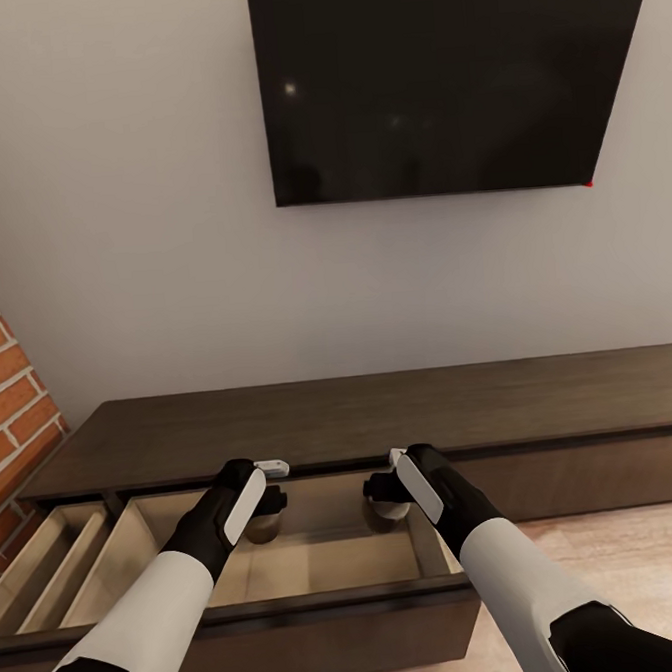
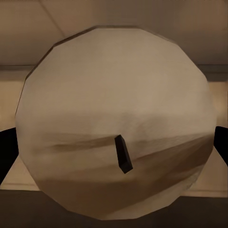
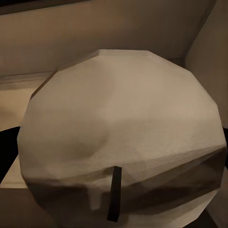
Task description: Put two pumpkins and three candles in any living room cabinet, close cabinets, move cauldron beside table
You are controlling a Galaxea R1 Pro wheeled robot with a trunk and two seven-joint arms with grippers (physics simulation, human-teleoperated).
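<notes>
The cabinet [image 1: 401,412] is a long, low, dark brown console under the wall TV, with a drawer [image 1: 322,569] pulled open in front of me. Both arms reach down into that drawer. My left gripper [image 1: 269,504] is shut on a beige candle [image 1: 260,528]; the left wrist view looks down on that candle's [image 2: 114,104] round top and dark wick, with a dark finger [image 2: 6,152] at each side. My right gripper [image 1: 381,490] is shut on a second candle [image 1: 388,514], whose top [image 3: 123,137] is close up in the right wrist view. The pumpkins, cauldron and table are out of view.
A second open drawer [image 1: 49,559] with dividers lies to the left, beside the brick fireplace [image 1: 8,399]. The black TV [image 1: 448,78] hangs on the wall above. Light wood floor [image 1: 632,556] runs to the right of the open drawer.
</notes>
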